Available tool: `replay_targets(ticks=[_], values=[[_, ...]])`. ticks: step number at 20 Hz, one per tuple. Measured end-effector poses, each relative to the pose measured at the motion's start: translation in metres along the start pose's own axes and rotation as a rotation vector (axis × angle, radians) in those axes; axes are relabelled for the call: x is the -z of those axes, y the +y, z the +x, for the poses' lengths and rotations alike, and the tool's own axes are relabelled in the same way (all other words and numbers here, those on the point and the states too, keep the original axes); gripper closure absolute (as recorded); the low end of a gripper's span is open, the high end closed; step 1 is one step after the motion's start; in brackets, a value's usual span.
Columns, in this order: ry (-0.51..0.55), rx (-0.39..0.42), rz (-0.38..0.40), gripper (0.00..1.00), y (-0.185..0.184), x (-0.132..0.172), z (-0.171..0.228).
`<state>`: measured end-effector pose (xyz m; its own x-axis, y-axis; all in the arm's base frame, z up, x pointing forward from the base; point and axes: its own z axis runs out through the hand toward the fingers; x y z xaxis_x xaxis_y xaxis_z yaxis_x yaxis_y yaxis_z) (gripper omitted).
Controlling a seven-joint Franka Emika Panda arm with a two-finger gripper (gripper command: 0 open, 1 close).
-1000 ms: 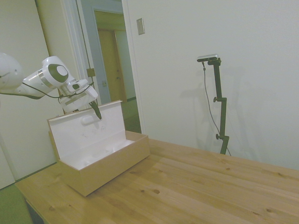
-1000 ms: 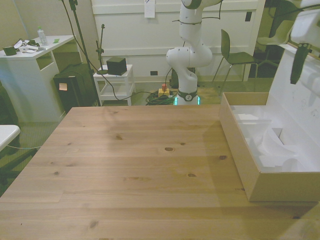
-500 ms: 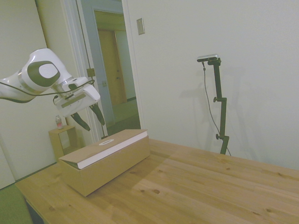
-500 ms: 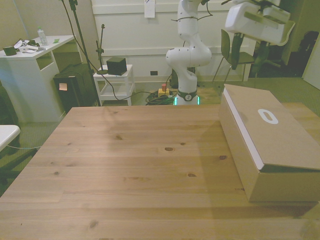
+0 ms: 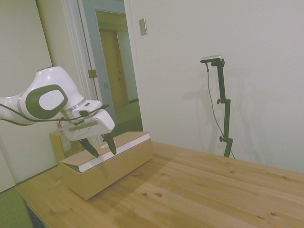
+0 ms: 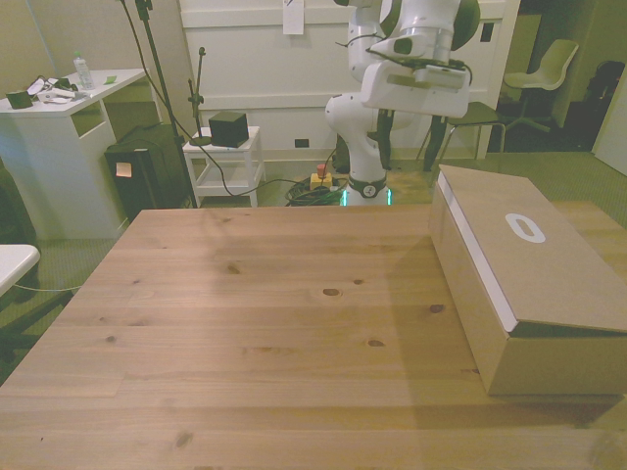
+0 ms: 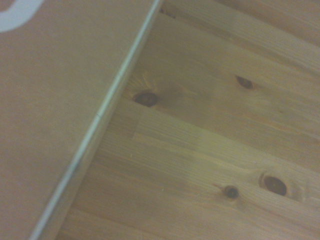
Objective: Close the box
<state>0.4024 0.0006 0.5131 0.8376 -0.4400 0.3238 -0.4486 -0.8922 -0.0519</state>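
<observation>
The long tan cardboard box (image 6: 549,294) lies on the table at the front view's right, its flap lid down flat, tan side up with a white oval mark (image 6: 525,227). A white strip shows under the lid along the long side, and a thin dark gap at the near corner. In the side view the box (image 5: 114,164) sits at the table's left end. My gripper (image 5: 100,146) hangs open and holds nothing, in the air beside the box's long side, not touching it. It shows high in the front view (image 6: 407,127). The wrist view holds the lid's edge (image 7: 50,110) and bare table (image 7: 210,130).
Wooden tabletop (image 6: 255,313) spreads wide to the front view's left of the box. Behind the table stand a white desk (image 6: 59,117), a small white cart with a black cube (image 6: 227,127) and chairs (image 6: 458,103). A small wooden stand (image 5: 58,140) sits behind the box.
One second ago the lid already lay flat with my gripper in the air away from it. It has stayed shut. Since then my gripper has come lower and toward the front view's left.
</observation>
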Motion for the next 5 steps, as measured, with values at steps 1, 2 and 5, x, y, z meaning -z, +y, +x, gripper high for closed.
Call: replay_targets(ticks=[1,2,5], values=[[-0.017,0.003,0.012,0.00,0.009,-0.009,0.001],[-0.030,0.006,0.021,0.00,0.016,-0.017,0.003],[-0.058,0.010,0.024,0.00,0.029,-0.044,0.007]])
